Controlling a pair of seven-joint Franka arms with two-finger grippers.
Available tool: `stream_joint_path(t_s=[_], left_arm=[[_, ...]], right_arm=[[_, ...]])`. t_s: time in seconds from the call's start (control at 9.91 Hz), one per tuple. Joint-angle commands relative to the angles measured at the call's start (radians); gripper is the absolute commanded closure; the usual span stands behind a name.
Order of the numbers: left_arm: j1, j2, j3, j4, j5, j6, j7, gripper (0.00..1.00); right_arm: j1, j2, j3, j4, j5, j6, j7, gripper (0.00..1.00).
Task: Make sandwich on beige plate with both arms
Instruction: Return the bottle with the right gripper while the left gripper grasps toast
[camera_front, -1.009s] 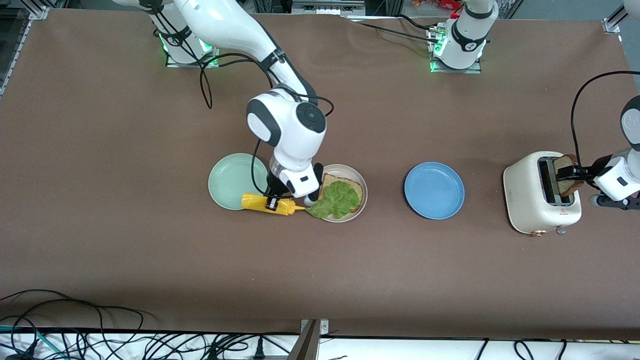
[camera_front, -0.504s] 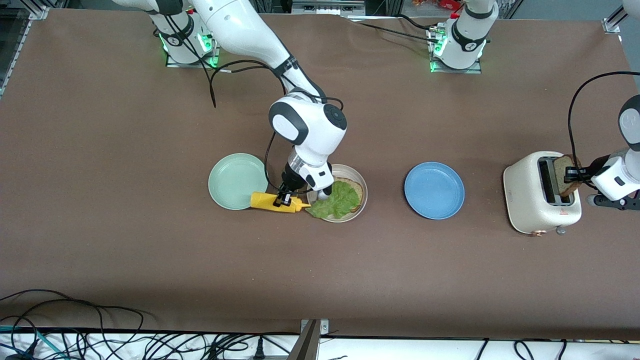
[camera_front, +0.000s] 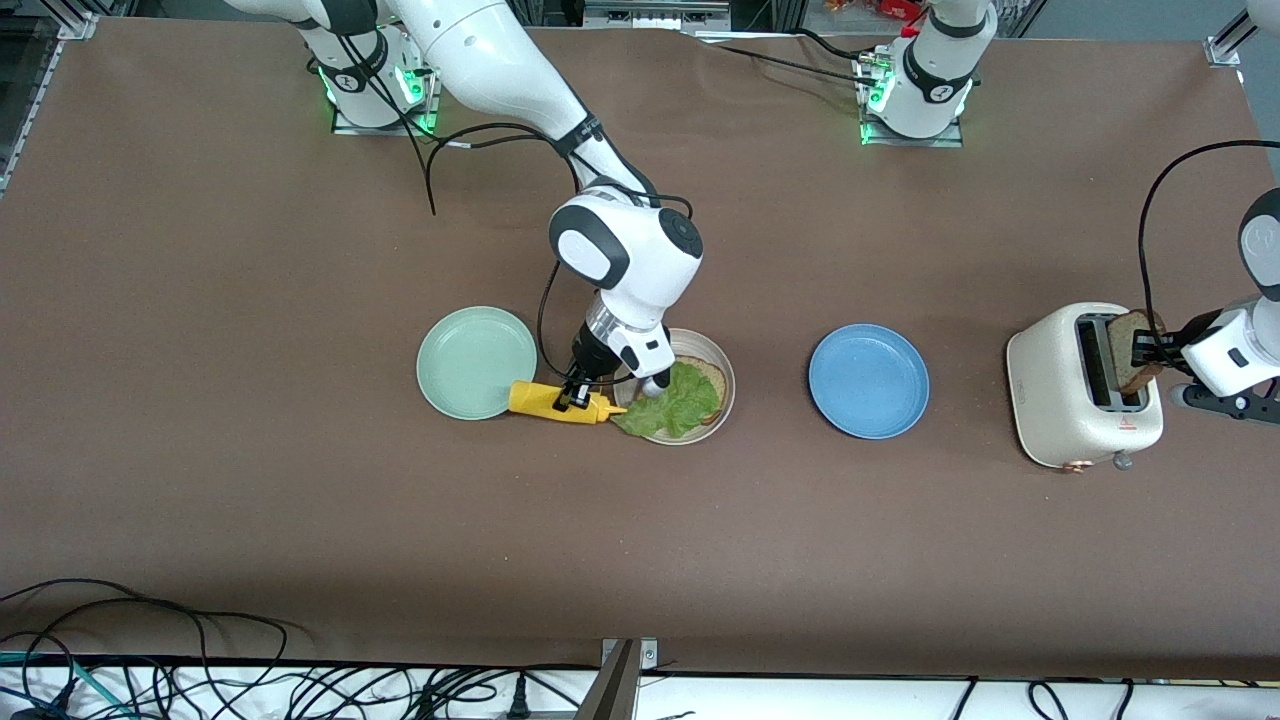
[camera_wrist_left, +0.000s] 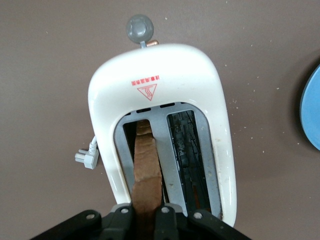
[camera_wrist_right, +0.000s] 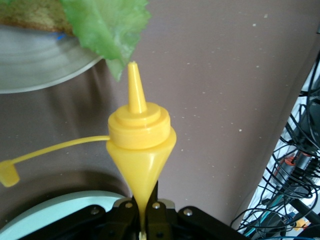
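The beige plate (camera_front: 726, 372) holds a bread slice (camera_front: 708, 376) with a green lettuce leaf (camera_front: 672, 403) lying on it. My right gripper (camera_front: 575, 397) is shut on a yellow squeeze bottle (camera_front: 543, 401), which lies level with its nozzle at the plate's rim. In the right wrist view the uncapped bottle (camera_wrist_right: 141, 135) points at the lettuce (camera_wrist_right: 107, 22), squeezed in that gripper (camera_wrist_right: 146, 212). My left gripper (camera_front: 1150, 350) is shut on a second bread slice (camera_front: 1125, 345) standing in the toaster (camera_front: 1060, 400). The left wrist view shows this slice (camera_wrist_left: 147, 165) pinched in the gripper (camera_wrist_left: 146, 220).
A mint-green plate (camera_front: 470, 362) lies beside the bottle toward the right arm's end. A blue plate (camera_front: 868, 381) sits between the beige plate and the toaster. The toaster's second slot (camera_wrist_left: 187, 155) holds no bread. Cables run along the table's front edge (camera_front: 300, 690).
My left gripper has shut on the bread slice in the toaster. The right arm has carried the yellow bottle toward the beige plate, nozzle now at its rim.
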Motion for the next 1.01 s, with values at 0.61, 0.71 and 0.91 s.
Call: stream_joint_path(t_s=[0.61, 0.71, 0.91], left_arm=[[-0.036, 0.007, -0.009, 0.255, 0.015, -0.21, 0.039, 1.0], [-0.044, 0.007, -0.012, 0.27, 0.0, -0.242, 0.059, 1.0], [-0.076, 0.022, -0.01, 0.298, -0.163, -0.326, 0.07, 1.0]], right_arm=[[-0.4, -0.316, -0.018, -0.046, 0.685, -0.116, -0.703, 1.0], [-0.473, -0.338, -0.019, -0.08, 0.807, -0.15, -0.851, 1.0], [-0.664, -0.366, -0.018, -0.167, 1.086, -0.231, -1.114, 1.0]])
